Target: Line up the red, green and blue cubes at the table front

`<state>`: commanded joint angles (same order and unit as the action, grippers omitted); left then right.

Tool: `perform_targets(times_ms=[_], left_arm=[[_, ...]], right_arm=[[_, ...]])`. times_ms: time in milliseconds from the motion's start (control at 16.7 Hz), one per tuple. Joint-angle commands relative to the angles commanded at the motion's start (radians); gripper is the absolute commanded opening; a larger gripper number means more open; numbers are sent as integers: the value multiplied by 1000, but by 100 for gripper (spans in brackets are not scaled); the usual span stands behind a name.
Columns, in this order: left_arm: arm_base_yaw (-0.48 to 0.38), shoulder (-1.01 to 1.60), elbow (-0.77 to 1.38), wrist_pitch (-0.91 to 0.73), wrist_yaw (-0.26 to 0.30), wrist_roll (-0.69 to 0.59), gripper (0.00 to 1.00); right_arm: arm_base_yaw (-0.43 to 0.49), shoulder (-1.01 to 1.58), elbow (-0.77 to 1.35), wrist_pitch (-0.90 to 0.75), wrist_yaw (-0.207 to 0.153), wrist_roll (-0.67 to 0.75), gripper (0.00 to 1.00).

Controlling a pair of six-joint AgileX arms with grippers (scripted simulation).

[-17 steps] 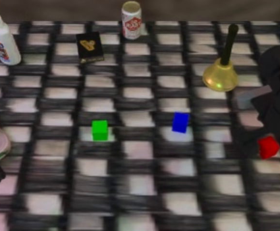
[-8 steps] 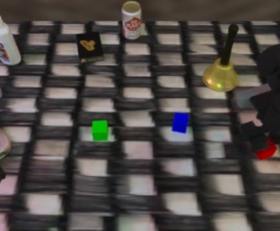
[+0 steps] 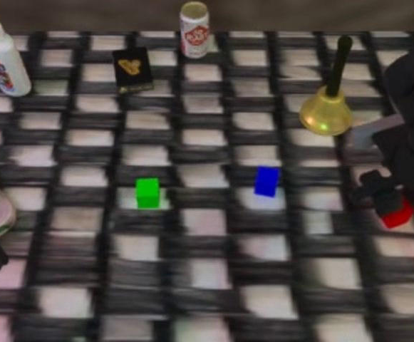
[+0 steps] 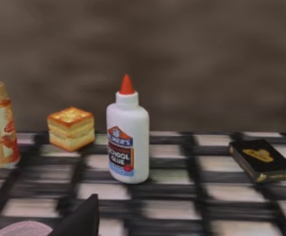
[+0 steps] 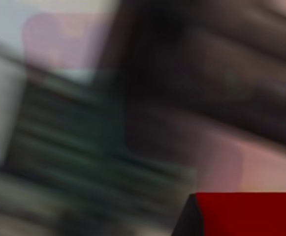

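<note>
Top view shows right hand [image 3: 386, 201] covering the red cube [image 3: 397, 214], grip unclear; wrist view shows only red.

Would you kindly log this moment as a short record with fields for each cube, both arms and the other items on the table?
red cube: near the table's right edge, partly covered by the right claw
green cube: left of centre, free
blue cube: right of centre, free, apart from the green
right arm: claw down over the red cube; grip unclear
left arm: parked at the left edge
table: black grid over pale squares
clutter at the back: glue bottle, black box, can, brass bell
</note>
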<state>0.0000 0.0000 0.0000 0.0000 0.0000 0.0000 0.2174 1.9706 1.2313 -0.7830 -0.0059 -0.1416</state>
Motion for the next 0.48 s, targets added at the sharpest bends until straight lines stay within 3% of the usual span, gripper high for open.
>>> perform_targets(times_ms=[240,480], left_arm=[[0,0,0,0,0,0,100],[0,0,0,0,0,0,100]], right_arm=[[5,-64,78,-154,0,-2,0],[6,-86,97,-184,0,-3,0]])
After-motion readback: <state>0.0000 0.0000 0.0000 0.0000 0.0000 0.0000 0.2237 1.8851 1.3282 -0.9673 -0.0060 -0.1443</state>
